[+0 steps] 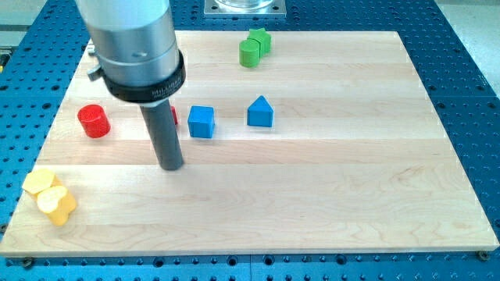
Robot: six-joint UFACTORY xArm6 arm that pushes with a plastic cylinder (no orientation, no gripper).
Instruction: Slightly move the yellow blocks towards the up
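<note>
Camera view: slowly moving rod tip left of mid-bench, yellow blocks at the lower-left corner

Camera view shows a pale wooden bench (328, 195) set on a blue perforated base (461, 55). A silver cylindrical arm housing (133, 39) with a black collar descends from the view's top left and ends in a straight dark rod. My tip (171, 167) moves slowly on the bench left of centre, touching no block. The arm carries no fingers, so nothing is gripped or clamped; the rod alone meets the wood.

Two yellow blocks sit at the view's bottom left, close to the bench's left edge and pressed against each other. One yellow block (38, 182) lies nearer the view's top and left; the other yellow block (56, 204) lies just below and to its right. Their exact shapes are hard to make out. Both lie well apart from my tip, down and to its left.

A red cylinder (94, 121) stands to the left of the rod, above the yellow pair. A second red block (173, 115) peeks out just behind the rod, mostly hidden, its shape unclear. A blue cube (201, 121) sits just right of the rod, and a blue block with a peaked top (260, 112) stands near it, further right. Two green blocks (254, 47) touch each other near the bench's top edge. A metal mounting plate (244, 8) shows at the view's top.
</note>
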